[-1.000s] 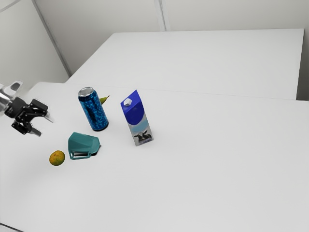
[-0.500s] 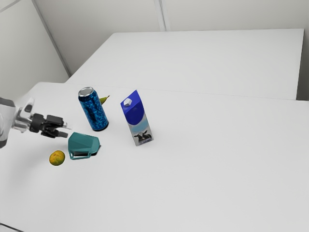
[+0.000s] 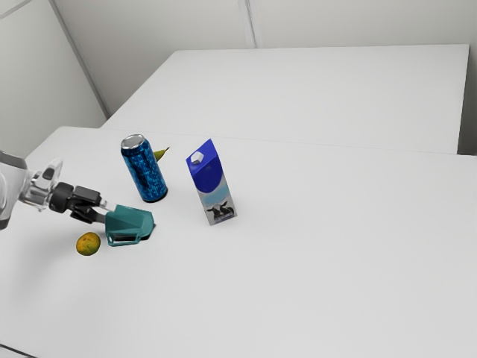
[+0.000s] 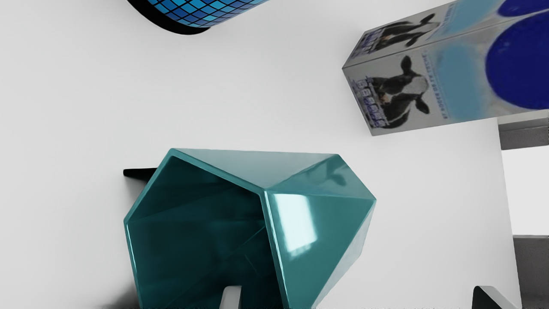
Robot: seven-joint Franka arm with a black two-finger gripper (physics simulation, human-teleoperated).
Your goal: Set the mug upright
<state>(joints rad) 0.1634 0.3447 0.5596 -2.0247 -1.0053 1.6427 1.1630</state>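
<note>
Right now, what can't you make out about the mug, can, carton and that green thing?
- Green thing, exterior view: partly hidden behind the can.
- Can's top, wrist view: cut off by the edge.
- Carton, wrist view: top cut off by the edge.
- Mug, wrist view: partly cut off by the bottom edge.
- Claw touching the mug or not, exterior view: too small.

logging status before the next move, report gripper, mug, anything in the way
Gripper open, at the mouth of the mug. Mug on its side. Fruit close by, might get bumped.
</note>
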